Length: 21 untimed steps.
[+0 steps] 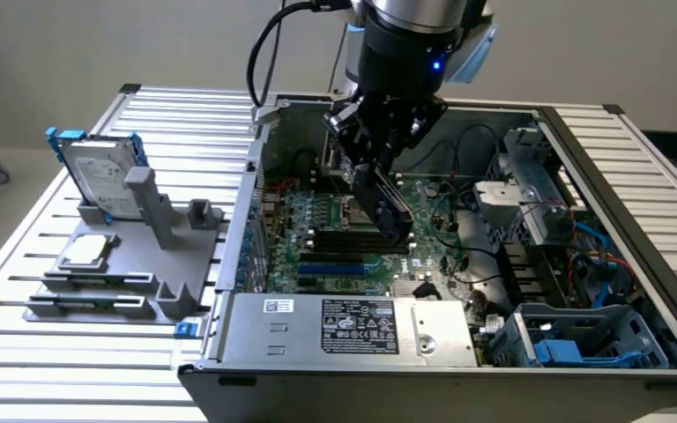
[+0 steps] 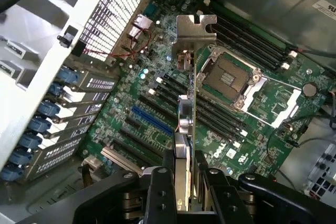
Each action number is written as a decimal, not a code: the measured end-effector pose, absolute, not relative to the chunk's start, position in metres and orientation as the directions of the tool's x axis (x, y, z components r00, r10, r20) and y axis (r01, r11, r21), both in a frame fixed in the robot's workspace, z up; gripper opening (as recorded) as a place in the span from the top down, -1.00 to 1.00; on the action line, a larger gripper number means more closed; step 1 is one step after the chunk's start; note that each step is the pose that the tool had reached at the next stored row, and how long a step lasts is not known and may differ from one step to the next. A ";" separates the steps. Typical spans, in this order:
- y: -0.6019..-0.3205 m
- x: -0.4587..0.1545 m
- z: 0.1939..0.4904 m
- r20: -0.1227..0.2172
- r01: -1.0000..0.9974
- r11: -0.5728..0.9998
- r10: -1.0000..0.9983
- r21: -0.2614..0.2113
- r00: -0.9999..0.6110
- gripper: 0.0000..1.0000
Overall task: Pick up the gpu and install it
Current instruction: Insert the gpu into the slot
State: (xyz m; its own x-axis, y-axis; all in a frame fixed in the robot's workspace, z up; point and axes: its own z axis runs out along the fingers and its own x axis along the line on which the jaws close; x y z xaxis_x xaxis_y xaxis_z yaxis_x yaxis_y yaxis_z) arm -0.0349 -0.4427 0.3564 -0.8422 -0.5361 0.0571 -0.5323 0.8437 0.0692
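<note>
One gripper [image 1: 373, 159] is clamping one gpu [image 1: 388, 211]. One open case [image 1: 433, 392] is lying on one bench [image 1: 33, 352], carrying one motherboard [image 1: 315, 216] and one power supply [image 1: 351, 328]. On the exterior view's left, one grey rack [image 1: 156, 211] is holding one hard drive [image 1: 98, 176] and one CPU chip [image 1: 89, 251].

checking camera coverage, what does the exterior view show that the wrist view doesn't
Exterior view: the hard drive in its blue frame and the CPU chip on the grey stand, plus the labelled power supply. Wrist view: the gpu edge-on with its metal bracket at the far end, and a row of blue latches. Both: the gripper shut on the gpu, held over the green motherboard.
</note>
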 end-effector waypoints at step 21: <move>-0.443 -0.035 0.343 0.057 -0.809 0.584 -0.811 0.069 -0.582 0.48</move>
State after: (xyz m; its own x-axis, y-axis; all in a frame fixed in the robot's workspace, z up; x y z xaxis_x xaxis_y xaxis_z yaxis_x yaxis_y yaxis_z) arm -0.0349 -0.4427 0.3434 -0.5816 -0.8114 0.0570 -0.8085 0.5844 0.0692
